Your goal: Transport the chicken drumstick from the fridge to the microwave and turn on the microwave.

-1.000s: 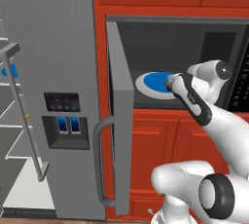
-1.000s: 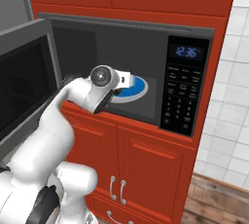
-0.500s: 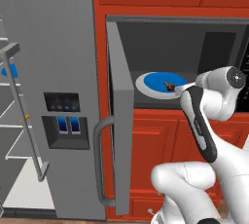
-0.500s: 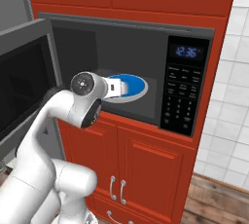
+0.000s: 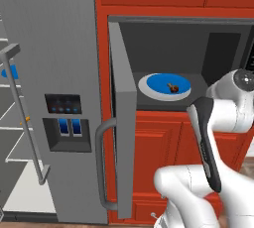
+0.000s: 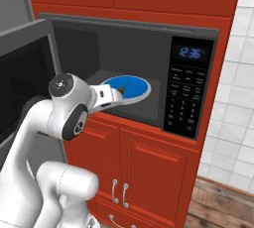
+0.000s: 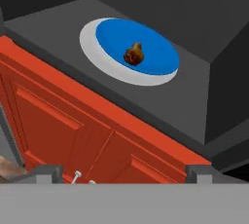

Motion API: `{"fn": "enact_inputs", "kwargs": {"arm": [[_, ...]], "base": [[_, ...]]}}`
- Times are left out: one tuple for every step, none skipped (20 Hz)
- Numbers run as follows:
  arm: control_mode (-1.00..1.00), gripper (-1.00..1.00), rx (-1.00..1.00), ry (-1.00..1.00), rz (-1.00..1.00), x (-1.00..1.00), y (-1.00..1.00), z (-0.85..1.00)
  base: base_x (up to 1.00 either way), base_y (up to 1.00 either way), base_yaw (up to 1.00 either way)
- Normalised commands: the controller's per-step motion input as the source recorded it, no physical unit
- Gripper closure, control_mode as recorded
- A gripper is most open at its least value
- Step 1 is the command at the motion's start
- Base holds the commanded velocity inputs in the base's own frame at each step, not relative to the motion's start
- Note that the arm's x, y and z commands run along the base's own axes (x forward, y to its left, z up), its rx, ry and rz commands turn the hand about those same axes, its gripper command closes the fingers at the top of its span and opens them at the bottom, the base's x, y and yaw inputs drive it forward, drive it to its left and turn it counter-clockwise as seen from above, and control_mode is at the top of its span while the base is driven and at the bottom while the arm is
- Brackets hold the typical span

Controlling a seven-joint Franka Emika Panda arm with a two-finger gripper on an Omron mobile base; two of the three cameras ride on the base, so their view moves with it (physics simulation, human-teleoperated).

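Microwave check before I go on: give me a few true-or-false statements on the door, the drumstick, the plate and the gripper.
1. The microwave door stands open. True.
2. The chicken drumstick lies on the blue plate inside the cavity. True.
3. The gripper is shut on the drumstick. False: it is open and holds nothing, with the drumstick lying apart from it on the plate.
4. The plate sits on a fridge shelf. False: it is in the microwave.
5. The keypad's display is lit. True.
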Motion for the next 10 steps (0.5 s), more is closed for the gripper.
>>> {"fn": "enact_inputs", "kwargs": {"arm": [[-1.0, -1.0, -0.09, 0.0, 0.09, -0.71, 0.0, -0.26], [-1.0, -1.0, -0.08, 0.0, 0.09, -0.71, 0.0, -0.31], [-1.0, -1.0, -0.05, 0.0, 0.09, -0.76, 0.0, -0.3], [-1.0, -1.0, -0.05, 0.0, 0.1, -0.81, -0.03, -0.31], [-1.0, -1.0, -0.04, 0.0, 0.11, -0.86, -0.04, -0.32], [-1.0, -1.0, -0.04, -0.02, 0.11, -0.9, 0.0, -0.31], [-1.0, -1.0, -0.05, -0.05, 0.12, -0.91, 0.0, -0.31], [-1.0, -1.0, -0.08, -0.07, 0.12, -0.88, 0.0, -0.3], [-1.0, -1.0, -0.1, -0.07, 0.13, -0.83, 0.0, -0.27], [-1.0, -1.0, -0.12, -0.11, 0.12, -0.84, 0.02, -0.23]], "base": [[0.0, 0.0, 0.0], [0.0, 0.0, 0.0], [0.0, 0.0, 0.0], [0.0, 0.0, 0.0], [0.0, 0.0, 0.0], [0.0, 0.0, 0.0], [0.0, 0.0, 0.0], [0.0, 0.0, 0.0], [0.0, 0.0, 0.0], [0.0, 0.0, 0.0]]}}
